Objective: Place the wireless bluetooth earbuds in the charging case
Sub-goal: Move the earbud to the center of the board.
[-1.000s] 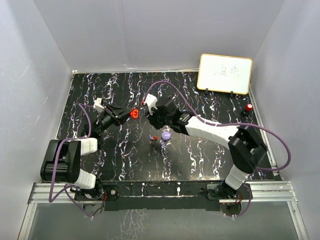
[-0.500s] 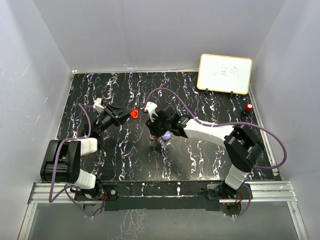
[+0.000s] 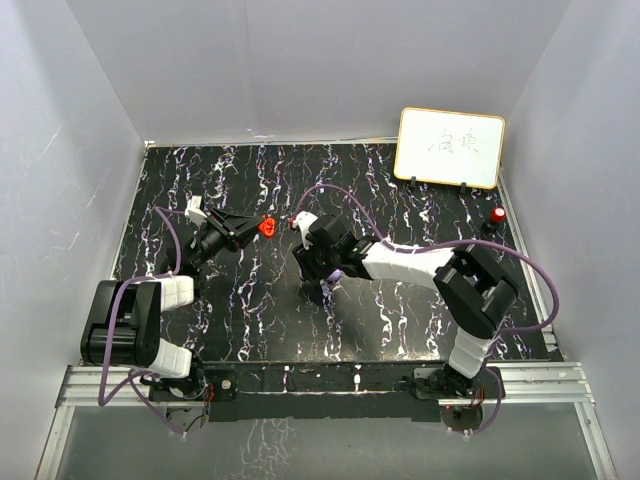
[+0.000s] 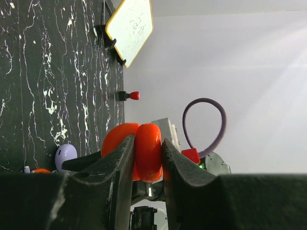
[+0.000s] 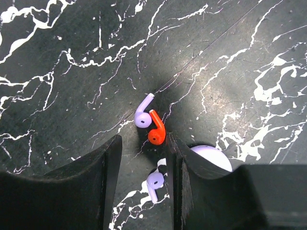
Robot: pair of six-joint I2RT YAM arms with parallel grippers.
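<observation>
Right gripper [image 5: 144, 142] has swung down from its spot near the red case and now hangs straight over the loose earbuds, hiding most of the lavender charging case [image 5: 213, 158] that showed plainly from above a second ago; its jaws have spread on the way.

- Right jaws partly parted, nothing between them gripped; I read this as a pre-grasp hover, wrist camera looking straight down.
- Red earbud [image 5: 156, 130] lies on the marbled tabletop [image 3: 250, 320], touching the purple earbud [image 5: 142, 114], their stems making a narrow V; both sit just ahead of the fingertips.
- Second purple earbud [image 5: 154, 182] lies lower in the wrist view, tight against the right-hand finger and beside the lavender case.
- Left gripper [image 4: 146, 160] is clamped on the red charging case [image 4: 146, 151], held off the table and edge-on; two lobes show, so I judge it hinged open; presumably held up as the receiver.
- No earbud sits in any case yet.
- My worry: red and purple buds touch, so a close could pinch both or flick one away; jaws want centring on the red one alone.
</observation>
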